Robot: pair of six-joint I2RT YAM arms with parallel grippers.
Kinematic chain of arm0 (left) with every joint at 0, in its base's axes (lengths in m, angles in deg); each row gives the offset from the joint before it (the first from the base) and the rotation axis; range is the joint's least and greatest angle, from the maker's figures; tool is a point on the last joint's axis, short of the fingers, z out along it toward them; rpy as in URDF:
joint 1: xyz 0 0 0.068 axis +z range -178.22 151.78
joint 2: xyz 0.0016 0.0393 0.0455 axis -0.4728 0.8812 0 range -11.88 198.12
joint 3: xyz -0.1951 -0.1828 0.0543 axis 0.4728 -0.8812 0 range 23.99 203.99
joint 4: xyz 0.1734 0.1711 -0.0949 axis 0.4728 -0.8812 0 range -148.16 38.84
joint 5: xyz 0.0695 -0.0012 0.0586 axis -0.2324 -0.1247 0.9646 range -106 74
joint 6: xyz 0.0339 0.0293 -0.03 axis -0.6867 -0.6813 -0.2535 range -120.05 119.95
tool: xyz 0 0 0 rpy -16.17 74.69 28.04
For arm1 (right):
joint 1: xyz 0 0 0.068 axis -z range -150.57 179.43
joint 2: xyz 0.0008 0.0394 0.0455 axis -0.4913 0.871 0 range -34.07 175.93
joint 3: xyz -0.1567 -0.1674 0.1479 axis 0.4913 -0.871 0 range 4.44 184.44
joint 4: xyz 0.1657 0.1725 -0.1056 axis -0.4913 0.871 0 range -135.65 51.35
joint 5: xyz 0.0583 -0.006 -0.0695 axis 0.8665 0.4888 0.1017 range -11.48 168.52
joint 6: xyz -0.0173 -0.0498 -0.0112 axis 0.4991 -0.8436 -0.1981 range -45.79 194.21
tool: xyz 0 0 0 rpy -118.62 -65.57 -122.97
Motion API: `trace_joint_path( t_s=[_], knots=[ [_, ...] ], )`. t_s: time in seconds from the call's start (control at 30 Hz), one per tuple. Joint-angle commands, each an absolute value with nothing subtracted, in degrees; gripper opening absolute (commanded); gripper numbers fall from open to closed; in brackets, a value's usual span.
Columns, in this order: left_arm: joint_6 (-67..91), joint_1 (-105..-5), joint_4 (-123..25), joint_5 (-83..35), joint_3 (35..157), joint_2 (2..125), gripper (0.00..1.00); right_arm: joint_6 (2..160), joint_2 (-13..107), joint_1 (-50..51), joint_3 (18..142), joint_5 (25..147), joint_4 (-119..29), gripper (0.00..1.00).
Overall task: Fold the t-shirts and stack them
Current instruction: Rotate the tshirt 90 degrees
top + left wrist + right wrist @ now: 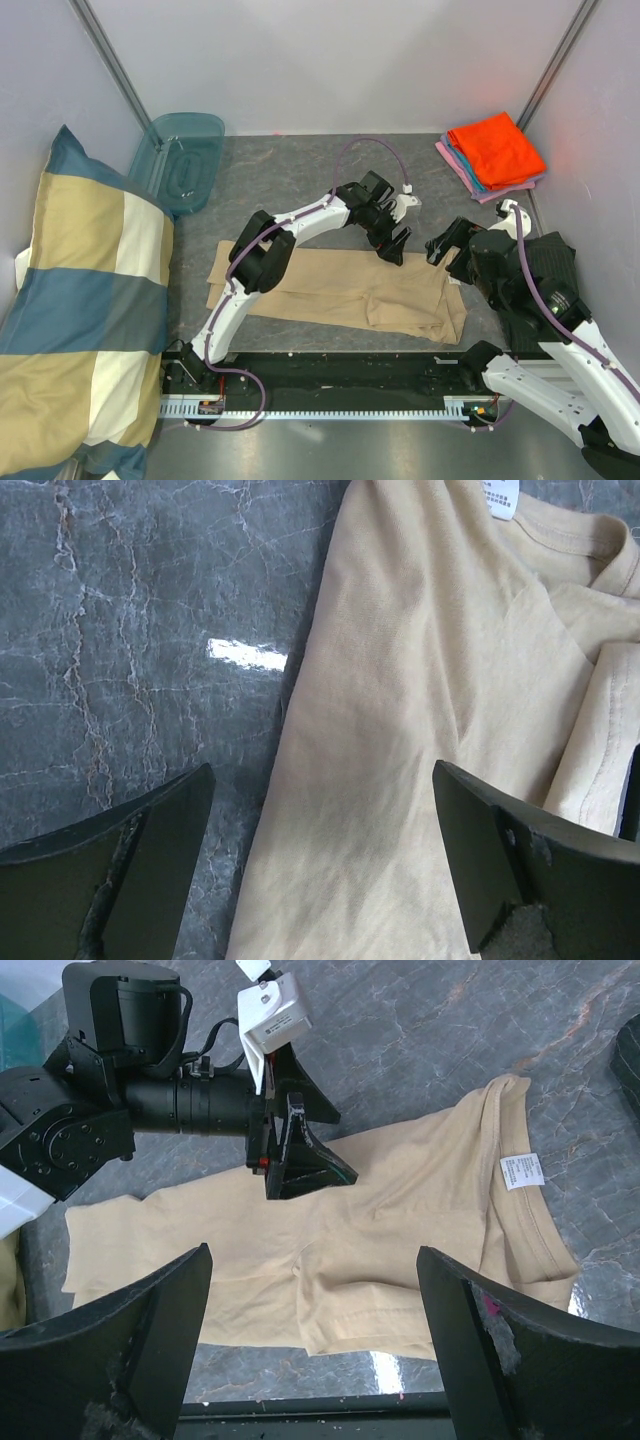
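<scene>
**Both pincers wide over the tan shirt; one tub at the far left**

My left pincer (pixel 394 244) stands with its jaws apart and nothing between them. In my left wrist view, one finger (pixel 130 870) hangs over the bare grey marbled table (pixel 130 630) and the other over cloth, so I straddle the far long edge of the tan t-shirt (pixel 400 700). I cannot tell whether my tips touch it.

My right pincer (pixel 444 246) is spread wide too and grips nothing. It sits above the shirt's right end, where the collar (pixel 520 1220) and its white label (pixel 522 1170) lie. From that wrist I see my left pincer (pixel 300 1160) pointing down at the shirt's far edge.

The tan t-shirt (pixel 340 290) lies flat on the near middle of the table as a long band folded lengthways, running left to right, collar end to the right.

The one container is a translucent teal tub (pixel 180 160) at the far left, just beside the top of the big blue-and-cream checked pillow (pixel 80 300). I cannot tell what it holds.

In the far right corner, well apart from the tub, is a stack of folded shirts: orange (pixel 497 147) on top, with a blue edge (pixel 466 172) and a pink edge (pixel 446 155) showing beneath.
</scene>
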State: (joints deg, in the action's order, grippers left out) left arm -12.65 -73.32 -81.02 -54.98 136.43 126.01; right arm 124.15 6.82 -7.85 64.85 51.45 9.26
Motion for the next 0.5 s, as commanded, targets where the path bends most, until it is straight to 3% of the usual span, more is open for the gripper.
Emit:
trace_joint_path(
  t_s=[0.0,0.13,0.47],
  knots=[
    [-14.0,-74.0,-80.2,-53.4,135.9,127.4,0.90,124.3,5.9,-7.9,64.4,51.5,9.6,0.92],
    [-13.6,-74.7,-80.1,-54.6,136.8,128.7,0.82,124.6,5.4,-7.9,64.4,50.9,10.4,0.92],
    [-14.0,-76.3,-80.2,-56.2,136.1,129.3,0.80,125.5,4.1,-7.9,63.4,50.3,11.4,0.92]
  ],
)
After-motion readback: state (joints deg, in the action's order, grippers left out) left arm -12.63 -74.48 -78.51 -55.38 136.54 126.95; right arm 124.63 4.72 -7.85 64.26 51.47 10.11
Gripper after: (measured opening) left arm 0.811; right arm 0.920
